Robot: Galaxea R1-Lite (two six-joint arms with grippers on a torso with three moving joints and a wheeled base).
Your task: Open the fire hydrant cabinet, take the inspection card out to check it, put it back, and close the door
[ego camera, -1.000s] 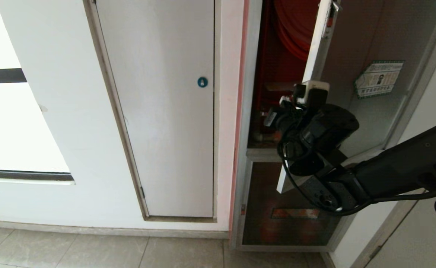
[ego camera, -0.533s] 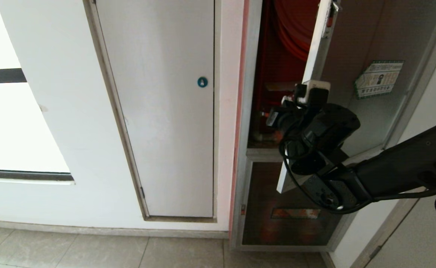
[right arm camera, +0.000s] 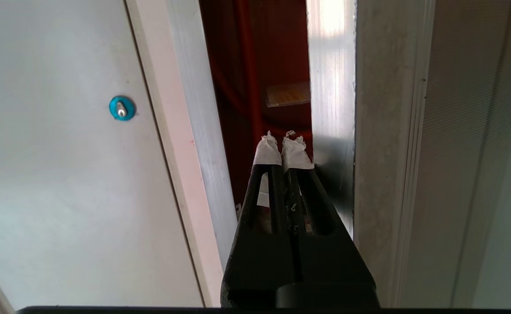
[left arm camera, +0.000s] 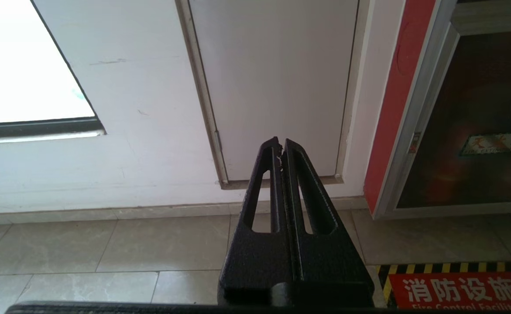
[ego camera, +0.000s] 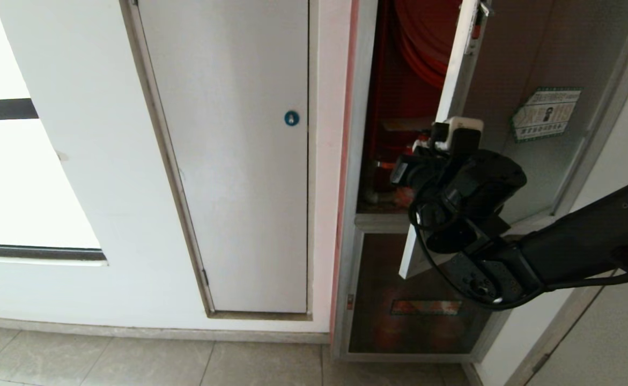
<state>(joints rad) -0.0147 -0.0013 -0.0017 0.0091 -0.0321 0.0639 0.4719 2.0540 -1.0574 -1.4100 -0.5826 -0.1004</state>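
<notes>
Dark-glass, silver-framed door [right arm camera: 384, 131] stands ajar just beside the right gripper [right arm camera: 283, 148], whose taped fingertips are clenched empty, pointing into the red-lined fire hydrant cabinet [right arm camera: 246, 87] ahead.

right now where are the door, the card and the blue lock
door [ego camera: 456, 80], head view, its silver edge frame
card [right arm camera: 288, 93], right wrist view, its yellow-orange face inside the red interior
blue lock [ego camera: 291, 118], head view, its round face
</notes>
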